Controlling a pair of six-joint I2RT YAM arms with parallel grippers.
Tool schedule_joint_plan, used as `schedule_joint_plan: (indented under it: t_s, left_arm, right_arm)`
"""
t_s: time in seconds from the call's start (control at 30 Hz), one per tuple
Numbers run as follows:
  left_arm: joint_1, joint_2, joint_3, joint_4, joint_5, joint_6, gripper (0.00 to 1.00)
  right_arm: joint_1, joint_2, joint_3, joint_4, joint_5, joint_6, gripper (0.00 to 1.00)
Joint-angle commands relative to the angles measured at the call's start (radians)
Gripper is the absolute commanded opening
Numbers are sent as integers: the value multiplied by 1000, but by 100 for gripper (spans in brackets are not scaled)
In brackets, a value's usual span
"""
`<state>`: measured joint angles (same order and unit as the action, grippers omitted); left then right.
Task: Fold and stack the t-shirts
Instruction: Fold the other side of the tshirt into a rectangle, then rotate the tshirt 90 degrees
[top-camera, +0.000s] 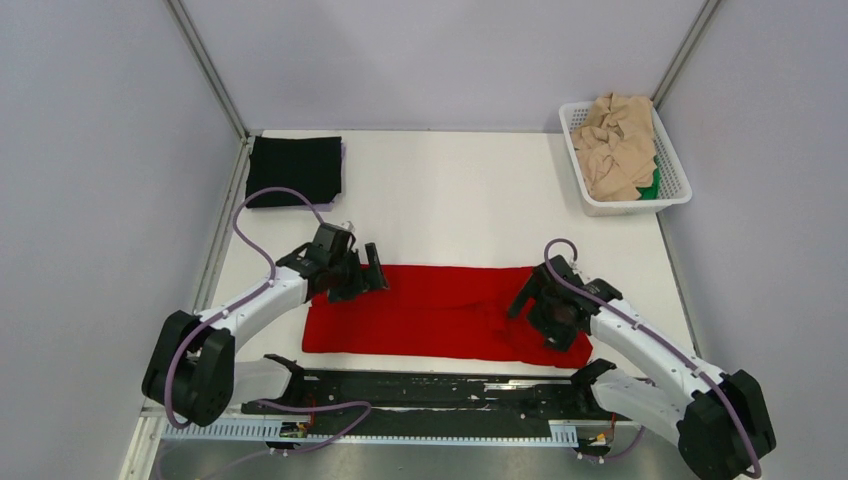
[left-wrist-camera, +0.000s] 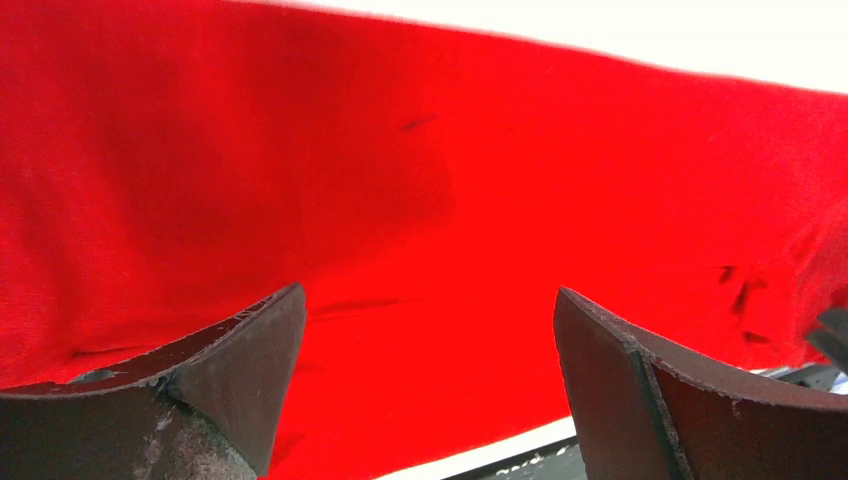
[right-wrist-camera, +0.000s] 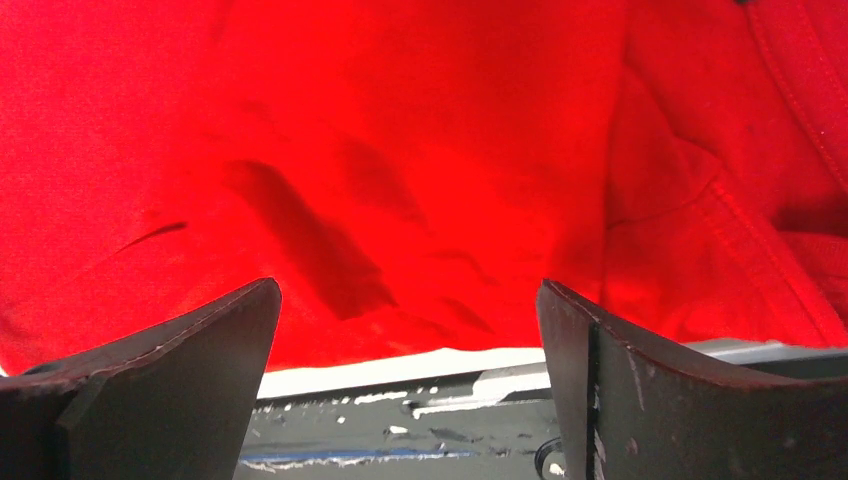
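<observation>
- The bright red cloth t-shirt (top-camera: 440, 310) is laid out as a long flat strip on the white counter (top-camera: 450, 200); it looks partly folded.
- The left arm's fingers (left-wrist-camera: 240, 350) are spread wide over its left end, and nothing is gripped.
- The right arm's fingers (right-wrist-camera: 200, 340) are spread wide over its right end, empty too.
- A folded black cloth t-shirt (top-camera: 295, 170), well behind its left end, looks done.
- Crumpled beige cloth t-shirts (top-camera: 620, 145) and a green cloth t-shirt (top-camera: 652, 185) wait in the white plastic lattice basket (top-camera: 640, 207), well behind its right end.
</observation>
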<state>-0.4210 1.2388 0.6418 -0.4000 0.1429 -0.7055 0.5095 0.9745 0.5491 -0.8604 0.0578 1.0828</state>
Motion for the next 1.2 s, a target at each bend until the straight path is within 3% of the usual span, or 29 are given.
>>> schedule_joint_plan:
  t_s: [0.0, 0.13, 0.23, 0.4, 0.63, 0.77, 0.97, 1.17]
  left_arm:
    - [-4, 42, -49, 74, 68, 11, 100]
    - [-17, 64, -71, 76, 73, 2, 100]
    - [-41, 65, -72, 88, 74, -23, 100]
    - [-115, 54, -86, 135, 77, -104, 100]
    - [-239, 72, -91, 224, 85, -167, 100]
    - [-346, 205, -45, 301, 97, -181, 100]
    - [-488, 361, 74, 366, 117, -168, 100]
    - [-526, 451, 160, 385, 107, -154, 100]
  right_arm:
    - [-84, 45, -78, 216, -89, 48, 100]
    - [-174, 156, -72, 394, -73, -17, 100]
    - [-264, 292, 17, 472, -20, -104, 100]
    - [-366, 555, 213, 620, -98, -208, 100]
    - [-377, 1039, 750, 572, -264, -397, 100]
    - [-358, 1280, 1083, 475, -311, -458, 100]
    - [-303, 1498, 1418, 435, -326, -488, 100]
    - [-264, 1618, 1667, 436, -268, -572, 100]
